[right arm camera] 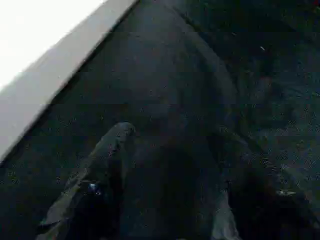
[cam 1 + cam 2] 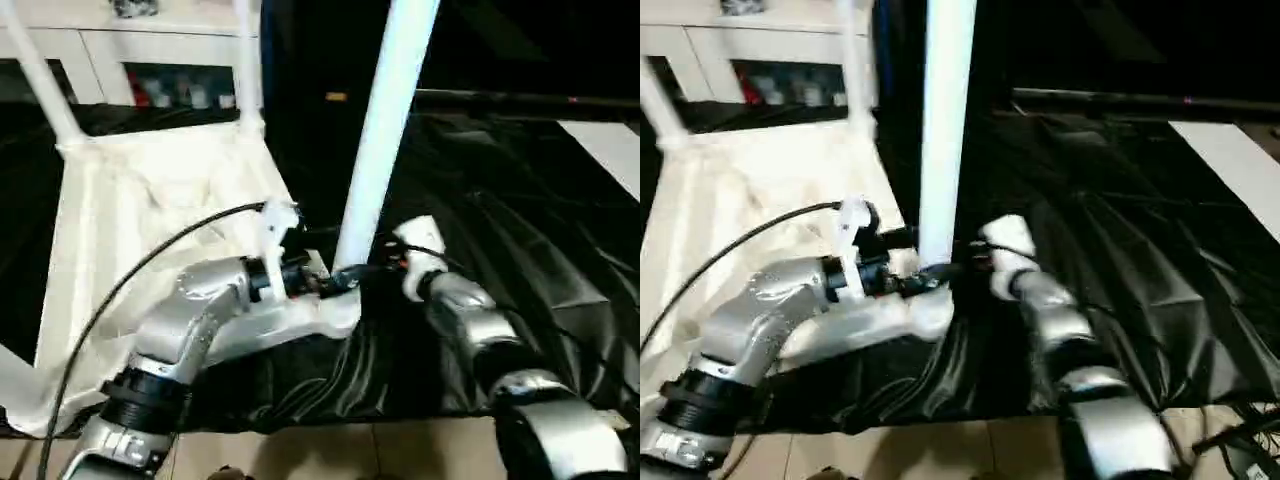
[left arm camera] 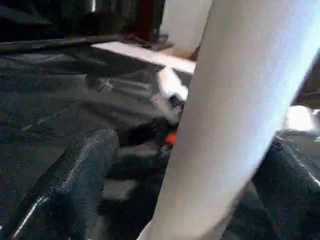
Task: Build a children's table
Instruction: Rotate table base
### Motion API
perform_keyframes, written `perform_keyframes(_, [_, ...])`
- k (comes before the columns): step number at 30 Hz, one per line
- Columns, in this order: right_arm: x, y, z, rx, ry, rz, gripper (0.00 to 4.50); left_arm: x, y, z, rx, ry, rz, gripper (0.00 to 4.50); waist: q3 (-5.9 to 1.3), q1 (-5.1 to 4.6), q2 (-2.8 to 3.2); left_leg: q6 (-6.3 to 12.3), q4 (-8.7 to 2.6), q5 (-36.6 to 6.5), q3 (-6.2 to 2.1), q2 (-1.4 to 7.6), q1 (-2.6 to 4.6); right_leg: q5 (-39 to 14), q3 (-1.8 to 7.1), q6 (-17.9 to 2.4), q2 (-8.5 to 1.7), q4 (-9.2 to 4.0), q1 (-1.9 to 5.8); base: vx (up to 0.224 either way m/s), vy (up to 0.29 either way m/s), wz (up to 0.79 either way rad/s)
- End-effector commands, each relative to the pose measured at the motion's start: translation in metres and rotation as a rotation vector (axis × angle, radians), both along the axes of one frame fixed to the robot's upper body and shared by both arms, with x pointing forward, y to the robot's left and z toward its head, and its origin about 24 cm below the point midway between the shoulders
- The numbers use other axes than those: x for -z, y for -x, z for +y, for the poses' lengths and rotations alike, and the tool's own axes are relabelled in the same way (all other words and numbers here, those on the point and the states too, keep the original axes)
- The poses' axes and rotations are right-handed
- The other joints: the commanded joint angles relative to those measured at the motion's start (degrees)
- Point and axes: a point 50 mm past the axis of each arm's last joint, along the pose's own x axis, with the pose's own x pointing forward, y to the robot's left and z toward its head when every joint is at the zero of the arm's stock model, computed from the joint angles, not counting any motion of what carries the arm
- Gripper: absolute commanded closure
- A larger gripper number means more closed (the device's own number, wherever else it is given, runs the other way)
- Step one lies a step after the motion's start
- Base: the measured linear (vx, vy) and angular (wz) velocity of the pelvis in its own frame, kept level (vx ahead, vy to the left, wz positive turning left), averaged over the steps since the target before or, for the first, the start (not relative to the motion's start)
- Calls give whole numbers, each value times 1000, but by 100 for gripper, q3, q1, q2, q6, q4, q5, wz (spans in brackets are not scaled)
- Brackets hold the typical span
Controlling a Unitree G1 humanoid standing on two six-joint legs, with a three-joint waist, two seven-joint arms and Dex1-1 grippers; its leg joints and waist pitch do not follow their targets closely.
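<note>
The white tabletop (image 2: 150, 230) is lying upside down on black sheeting (image 2: 520, 250) and takes up the left half of the frame. Two legs (image 2: 40, 75) are already standing in its far corner sockets, upper left. A third leg (image 2: 385, 120) stands up in the center at the near right corner. The left gripper (image 3: 180, 170) is wide open with that tube between its fingers (image 3: 75, 180), not clamped. The right gripper (image 1: 165, 190) sits half open over the sheeting just right of the leg, holding nothing.
</note>
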Motion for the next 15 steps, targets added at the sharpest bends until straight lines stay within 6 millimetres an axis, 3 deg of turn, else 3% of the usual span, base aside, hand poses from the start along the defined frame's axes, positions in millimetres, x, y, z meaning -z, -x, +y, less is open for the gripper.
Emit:
perform_keyframes(1, [-5,1,-10,-4,-5,-39,177,12,2,16,-44,-87,18,3,-395,42,54,2,-392,-1269,-78,110,20,-990,205,-1142,-324,-367,299,0,0,0])
perform_keyframes(5, [-6,12,-19,-95,9,-37,177,28,11,31,-35,-217,61,3,-360,13,33,13,-406,-1534,-73,107,53,-1576,208,-1016,-296,-438,255,0,0,0])
perform_keyframes(8, [-7,25,-22,-226,34,-20,177,34,26,36,22,-288,104,3,-352,47,52,24,-433,-1671,-105,149,51,-1736,212,-936,-323,-437,252,0,0,0])
perform_keyframes(9, [-8,29,-24,-263,49,-15,177,34,30,36,32,-289,121,3,-341,43,26,29,-433,-1701,-87,143,70,-1829,217,-962,-311,-461,221,0,0,0])
perform_keyframes(11, [-12,37,-28,-329,67,-7,177,35,32,37,18,-327,128,3,-328,83,41,32,-439,-1705,-87,151,71,-1874,223,-943,-313,-474,222,0,0,0])
perform_keyframes(12, [-14,39,-29,-356,73,-4,177,37,30,39,-1,-351,128,19,-324,99,-65,71,-436,-1698,-78,148,66,-1914,221,-912,-301,-479,217,0,0,0])
perform_keyframes(13, [-16,41,-29,-374,75,-2,177,38,29,40,-14,-365,122,30,-318,145,-21,72,-437,-1694,-83,147,76,-2018,230,-874,-316,-482,200,0,0,0])
perform_keyframes(15, [-21,48,-30,-454,83,10,177,41,24,41,-40,-390,119,49,-317,151,-38,53,-442,-1704,-91,144,69,-2199,229,-797,-339,-503,200,0,0,0])
